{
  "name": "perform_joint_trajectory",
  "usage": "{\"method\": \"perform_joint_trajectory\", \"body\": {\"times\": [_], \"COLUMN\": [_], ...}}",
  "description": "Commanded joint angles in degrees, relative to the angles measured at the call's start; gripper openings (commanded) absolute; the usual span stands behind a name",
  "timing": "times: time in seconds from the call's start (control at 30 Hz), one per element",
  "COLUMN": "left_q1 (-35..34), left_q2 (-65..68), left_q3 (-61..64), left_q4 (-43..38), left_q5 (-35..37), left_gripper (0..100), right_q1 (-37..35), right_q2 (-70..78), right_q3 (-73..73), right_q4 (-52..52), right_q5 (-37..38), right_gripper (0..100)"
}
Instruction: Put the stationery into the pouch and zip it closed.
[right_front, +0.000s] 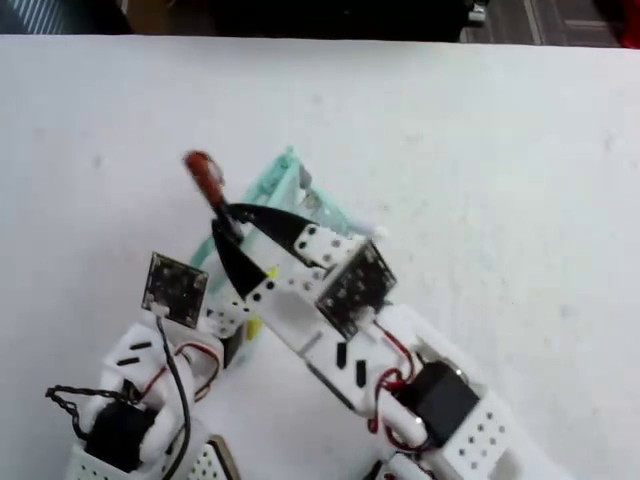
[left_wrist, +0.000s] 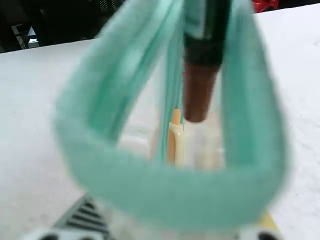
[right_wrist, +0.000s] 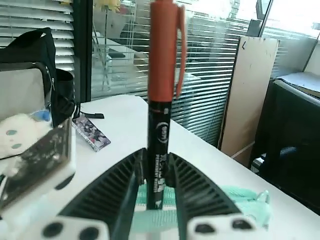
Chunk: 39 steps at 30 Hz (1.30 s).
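A black marker (right_front: 205, 178) with an orange-red cap stands between the fingers of my right gripper (right_front: 228, 225), which is shut on its barrel (right_wrist: 159, 150). The marker is tilted, cap end over the mouth of the mint-green pouch (right_front: 290, 180). In the left wrist view the pouch rim (left_wrist: 165, 195) gapes wide just in front of my left gripper (left_wrist: 165, 227), which is shut on its near edge. The marker's cap (left_wrist: 200, 90) hangs in that opening. A yellow pen (left_wrist: 175, 142) lies inside. The right arm hides most of the pouch from above.
Both arms crowd the near middle of the white table (right_front: 480, 150), the left arm's camera board (right_front: 175, 288) beside the right gripper. A white plush toy (right_wrist: 15, 132), a black bag (right_wrist: 45, 55) and a small card (right_wrist: 90, 132) lie farther off.
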Motion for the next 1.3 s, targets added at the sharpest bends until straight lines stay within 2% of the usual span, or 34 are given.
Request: {"method": "perform_joint_trajectory", "body": {"times": [0.0,0.07,0.4,0.6,0.67,0.8,0.97,1.1,1.27], "left_q1": [-0.6,-0.6,-0.6,-0.6,-1.3,-6.0,-12.6,-15.2,-15.4], "left_q2": [0.0,0.0,0.0,0.0,0.0,0.0,0.0,0.0,0.0], "left_q3": [-2.4,-2.4,-2.2,-2.2,-2.3,-2.4,-2.5,-2.4,-2.4], "left_q4": [-0.2,-0.2,-0.2,-0.2,-0.2,-1.8,-2.3,-3.4,-3.4], "left_q5": [-0.1,-0.1,-0.1,0.0,0.0,0.3,6.3,7.4,7.4], "left_gripper": [21,21,21,20,20,20,20,20,20], "right_q1": [1.7,2.6,10.9,19.4,21.6,25.7,27.8,27.8,27.4], "right_q2": [-1.8,-1.7,-1.6,-1.5,0.5,9.7,25.5,39.1,55.6], "right_q3": [-0.8,-0.8,-9.4,-12.3,-12.4,-17.8,-32.4,-40.0,-44.4], "right_q4": [4.0,5.2,11.2,15.7,17.5,21.8,31.7,37.1,37.4], "right_q5": [-0.1,0.0,0.1,-0.3,0.0,0.1,0.1,0.6,11.3], "right_gripper": [17.5,22.0,20.6,20.1,17.0,11.5,14.7,14.9,14.9]}}
